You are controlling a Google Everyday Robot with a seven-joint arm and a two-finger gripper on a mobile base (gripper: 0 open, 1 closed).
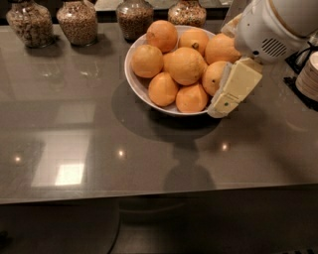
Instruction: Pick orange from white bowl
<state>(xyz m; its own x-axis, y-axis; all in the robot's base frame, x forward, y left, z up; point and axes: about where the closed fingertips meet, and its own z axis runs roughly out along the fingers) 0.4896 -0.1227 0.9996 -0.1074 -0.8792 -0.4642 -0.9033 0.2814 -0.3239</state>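
Glossy dark grey tabletop (99, 149) seen from above and in front. A white bowl (130, 74) stands right of centre toward the far edge, heaped with eight visible oranges. The orange (185, 65), the largest and slightly oval, lies on top at the middle of the pile, touching its neighbours on all sides. Around it are a round one (161, 35) at the far left of the heap, one with a dark stem mark (195, 39) behind it, one (222, 48) at the far right, one (146, 60) against the left wall, two smaller ones (163, 89) (191, 97) at the near rim, and one (214, 77) at the right, partly hidden. The cream-coloured claw (221, 106) slants down from the white arm housing (278, 25) at upper right. Its tip lies at the bowl's near-right rim, just beside the partly hidden fruit and apart from the orange. It holds nothing, and it is set wide. Four glass jars (30, 22) (77, 21) (134, 19) (186, 12) of brown grains or seeds line the far edge, the two right ones just behind the bowl. A pale round object (310, 74) is cut off at the right border.
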